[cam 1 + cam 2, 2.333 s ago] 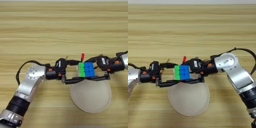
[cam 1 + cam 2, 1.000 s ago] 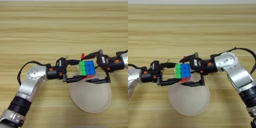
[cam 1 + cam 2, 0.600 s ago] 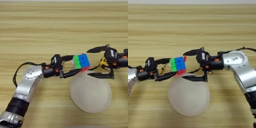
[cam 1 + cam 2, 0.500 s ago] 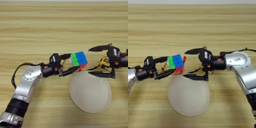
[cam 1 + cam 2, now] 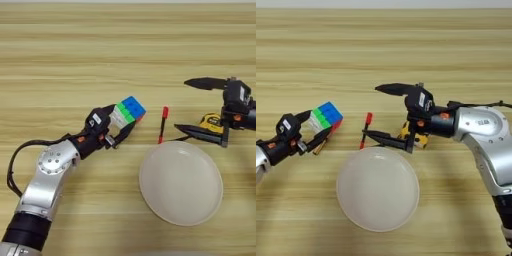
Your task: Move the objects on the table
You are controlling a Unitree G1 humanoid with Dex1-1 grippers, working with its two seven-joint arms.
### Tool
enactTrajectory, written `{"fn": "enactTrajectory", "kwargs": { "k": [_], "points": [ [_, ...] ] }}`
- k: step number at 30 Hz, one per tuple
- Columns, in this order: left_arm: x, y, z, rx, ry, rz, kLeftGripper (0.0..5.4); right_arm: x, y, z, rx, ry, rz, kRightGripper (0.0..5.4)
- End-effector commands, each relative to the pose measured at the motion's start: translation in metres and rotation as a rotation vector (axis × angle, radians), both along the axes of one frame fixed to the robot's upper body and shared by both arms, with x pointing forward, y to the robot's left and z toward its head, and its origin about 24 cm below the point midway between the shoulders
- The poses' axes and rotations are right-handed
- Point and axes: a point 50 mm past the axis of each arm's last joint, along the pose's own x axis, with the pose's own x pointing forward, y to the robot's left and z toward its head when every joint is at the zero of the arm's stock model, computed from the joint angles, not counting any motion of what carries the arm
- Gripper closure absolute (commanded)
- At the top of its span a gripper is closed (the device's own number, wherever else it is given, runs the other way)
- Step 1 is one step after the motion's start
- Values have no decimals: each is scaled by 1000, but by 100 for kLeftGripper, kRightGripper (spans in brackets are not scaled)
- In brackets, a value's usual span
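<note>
Progress looks partial: the puzzle cube (image 5: 127, 110) is up in the left claw (image 5: 119, 128), out to the left of the plate (image 5: 181, 182), and judging by its tilt it is carried rather than resting on the surface (image 5: 125, 45), though I cannot be sure it is clear of the wood. It has yet to be set down anywhere. The tape measure (image 5: 408, 131) sits untouched on the surface, just behind the plate's far rim, so that object is left to do.

The left claw is pinching the cube, its black fingers pressed against the cube's lower sides. The right claw (image 5: 376, 112) is spread wide and holds nothing; the tape measure lies beside its lower finger, just to the wrist side of it. The red-capped pen (image 5: 162, 124) lies between the two claws, nearer the right claw's lower fingertip.
</note>
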Motion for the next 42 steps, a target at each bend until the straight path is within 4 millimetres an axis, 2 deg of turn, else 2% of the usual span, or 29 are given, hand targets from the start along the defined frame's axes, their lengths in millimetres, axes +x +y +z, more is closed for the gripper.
{"fn": "enactTrajectory", "kwargs": {
  "k": [1,10,16,25,42],
  "points": [
    [1,1,-7,33,21,80,211,2,1,4,35,-24,-23,0],
    [10,16,-22,43,77,311,211,5,3,8,60,-45,-57,0],
    [14,21,-28,28,96,406,211,5,2,10,63,-53,-71,0],
    [16,25,-35,28,135,461,211,6,2,16,66,-76,-73,0],
    [16,20,-48,29,250,431,211,7,2,26,77,-112,-68,0]
  ]
}}
